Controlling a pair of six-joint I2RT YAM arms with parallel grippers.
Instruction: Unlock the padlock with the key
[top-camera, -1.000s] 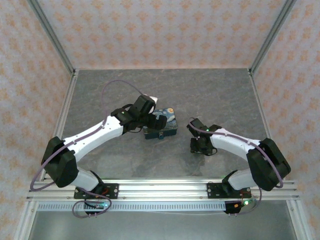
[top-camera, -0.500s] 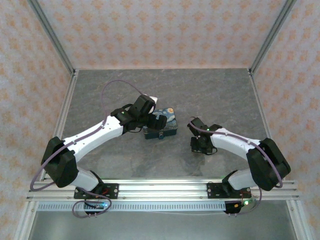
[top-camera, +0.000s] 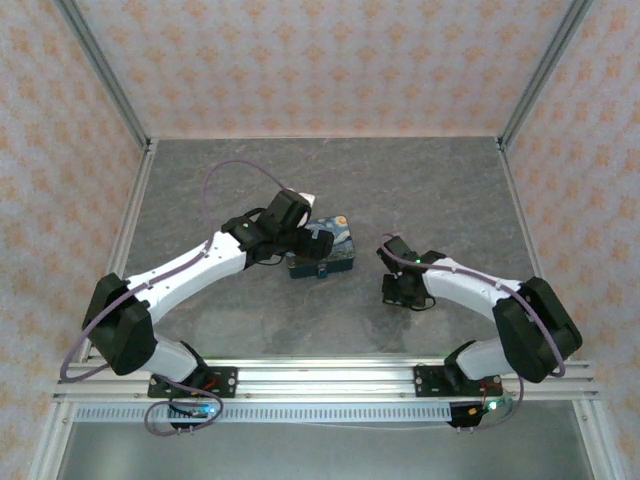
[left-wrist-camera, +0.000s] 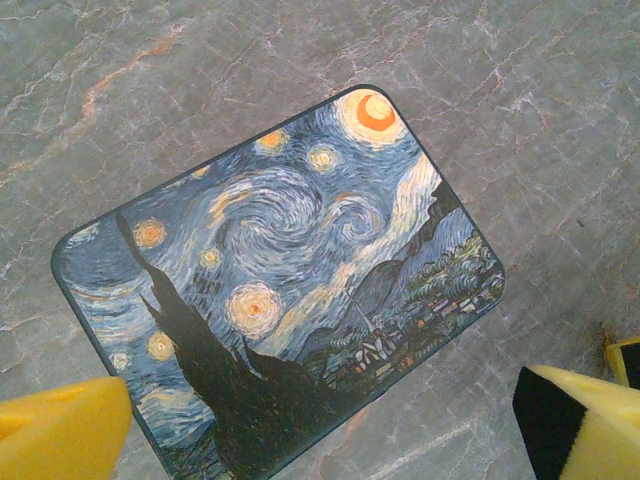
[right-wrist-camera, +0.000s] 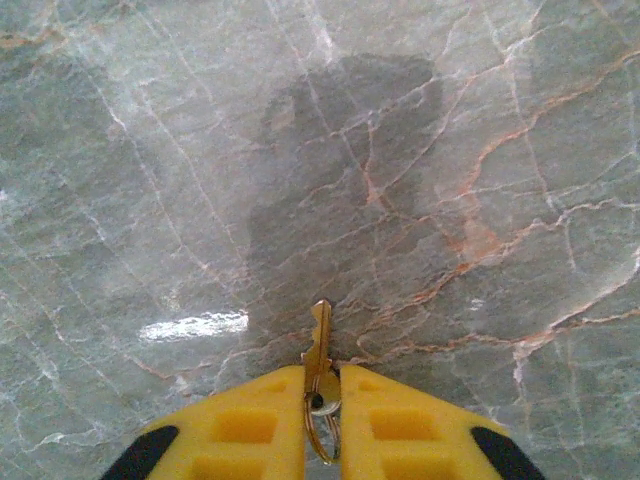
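Note:
A small brass key (right-wrist-camera: 319, 345) on a ring stands on edge on the marble table, its blade pointing away. My right gripper (right-wrist-camera: 321, 372) is shut on the key's head, the yellow fingers (right-wrist-camera: 250, 420) pressed against both sides. In the top view this right gripper (top-camera: 400, 290) sits low at right of centre. The tiny blue padlock (top-camera: 322, 270) hangs at the front of the starry-night box (left-wrist-camera: 280, 270). My left gripper (left-wrist-camera: 320, 430) hovers open above the box's near edge, one yellow finger (left-wrist-camera: 60, 430) on each side, touching nothing.
The grey marble tabletop (top-camera: 400, 180) lies inside a metal frame with patterned walls behind and to the sides. The box (top-camera: 325, 245) stands near the centre under the left wrist. Both arm bases are bolted on the near rail (top-camera: 320, 380).
The right gripper's jaws have drawn together on the key. Both arms stay almost where they were, and the box has not moved.

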